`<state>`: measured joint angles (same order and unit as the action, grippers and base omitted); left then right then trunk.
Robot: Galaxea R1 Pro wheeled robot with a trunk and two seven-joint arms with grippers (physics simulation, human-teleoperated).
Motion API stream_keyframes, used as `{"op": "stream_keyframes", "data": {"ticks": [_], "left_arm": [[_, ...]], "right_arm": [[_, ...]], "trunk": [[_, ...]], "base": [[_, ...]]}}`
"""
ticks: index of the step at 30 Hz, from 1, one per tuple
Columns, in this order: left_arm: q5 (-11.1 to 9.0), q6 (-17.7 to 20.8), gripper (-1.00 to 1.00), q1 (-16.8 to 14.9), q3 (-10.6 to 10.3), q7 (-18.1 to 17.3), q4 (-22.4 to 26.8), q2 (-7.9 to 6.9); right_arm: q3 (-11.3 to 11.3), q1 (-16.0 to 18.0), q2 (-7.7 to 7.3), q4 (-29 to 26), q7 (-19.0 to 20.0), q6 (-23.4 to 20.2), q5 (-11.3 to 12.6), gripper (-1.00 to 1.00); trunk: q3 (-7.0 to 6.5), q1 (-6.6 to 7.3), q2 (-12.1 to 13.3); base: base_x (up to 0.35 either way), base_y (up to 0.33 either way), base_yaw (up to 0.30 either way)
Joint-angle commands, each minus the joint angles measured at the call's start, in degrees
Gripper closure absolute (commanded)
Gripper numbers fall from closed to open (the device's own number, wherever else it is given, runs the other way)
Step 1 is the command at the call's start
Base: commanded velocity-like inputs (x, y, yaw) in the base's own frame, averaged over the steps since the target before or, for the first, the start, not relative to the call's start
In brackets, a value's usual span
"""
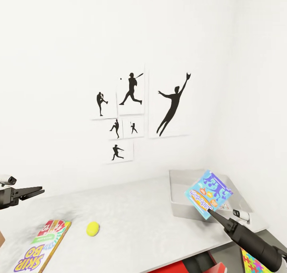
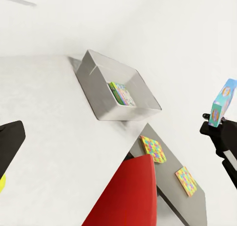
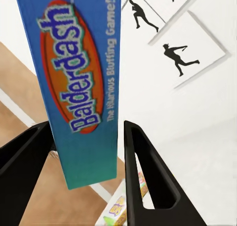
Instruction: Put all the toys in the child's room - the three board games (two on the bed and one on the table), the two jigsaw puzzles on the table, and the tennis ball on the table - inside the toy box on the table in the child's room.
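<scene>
My right gripper (image 1: 210, 212) is shut on a blue board game (image 1: 209, 193) lettered Balderdash (image 3: 81, 82), held tilted above the near side of the light grey toy box (image 1: 187, 207). A second flat game box (image 2: 122, 94) lies inside the toy box (image 2: 98, 87). The SKIP-BO board game (image 1: 40, 247) lies at the table's near left edge, with the tennis ball (image 1: 93, 228) just to its right. My left gripper (image 1: 40, 191) hangs open above and to the left of the SKIP-BO box, holding nothing. Two jigsaw puzzles (image 2: 153, 149) (image 2: 186, 180) lie on the dark grey part of the table (image 1: 139, 205).
A red chair (image 2: 128, 196) stands tucked against the table between the light and dark tops. Black sports silhouette pictures (image 1: 131, 113) hang on the white wall behind the table. A corner wall closes in to the right of the toy box.
</scene>
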<state>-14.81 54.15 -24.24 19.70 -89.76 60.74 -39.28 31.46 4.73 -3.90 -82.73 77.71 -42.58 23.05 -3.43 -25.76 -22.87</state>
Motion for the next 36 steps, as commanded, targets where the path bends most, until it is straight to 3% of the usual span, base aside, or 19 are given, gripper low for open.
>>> {"op": "stream_keyframes", "data": {"ticks": [1,6,10,13,16,23,28,36], "left_arm": [[0.04,0.61,-1.00,-0.01,-0.01,-0.24,-0.01,-0.01],[0.04,0.61,-1.00,-0.01,-0.03,-0.24,-0.01,0.13],[0.04,0.61,-1.00,-0.01,-0.08,-0.24,-0.01,0.40],[0.04,0.61,-1.00,-0.01,-0.09,-0.24,-0.01,0.62],[0.06,0.61,-1.00,-0.01,-0.09,-0.24,-0.01,0.88],[0.08,0.61,-1.00,-0.01,-0.10,-0.24,-0.01,1.03],[0.11,0.61,-1.00,-0.03,-1.50,-0.24,-0.01,1.05],[0.13,0.63,-1.00,-0.10,-2.37,-0.24,-0.01,1.05]], "right_arm": [[-0.08,0.02,0.01,0.06,-0.60,-0.54,0.11,1.00],[-0.17,0.11,-0.14,0.22,-5.51,-2.09,0.11,1.00],[-0.08,0.76,-0.70,-0.17,-10.78,-9.49,0.13,1.00],[-0.04,2.52,-0.82,-0.38,-12.41,-12.82,0.14,1.00],[-0.06,7.45,-0.91,-0.44,-14.35,-16.20,0.14,1.00],[-0.08,17.35,-0.94,1.93,-20.77,-17.42,0.18,1.00],[-0.14,24.60,-0.97,9.06,-27.39,-17.42,0.24,1.00],[-0.28,31.96,-0.69,18.05,-39.13,-17.42,0.24,1.00]], "trunk": [[0.03,-0.02,-0.04],[0.03,-0.02,-0.04],[0.03,-0.02,-0.04],[0.03,-0.02,-0.04],[0.03,-0.02,-0.04],[0.03,-0.02,-0.04],[0.03,-0.02,-0.04],[0.03,-0.02,-0.04]], "base": [[0.000,0.000,0.000],[0.000,0.000,0.000],[0.000,0.000,0.000],[0.000,0.000,0.000],[0.000,0.000,0.000],[0.000,0.000,0.000],[0.000,0.000,0.000],[0.000,0.000,0.000]]}}
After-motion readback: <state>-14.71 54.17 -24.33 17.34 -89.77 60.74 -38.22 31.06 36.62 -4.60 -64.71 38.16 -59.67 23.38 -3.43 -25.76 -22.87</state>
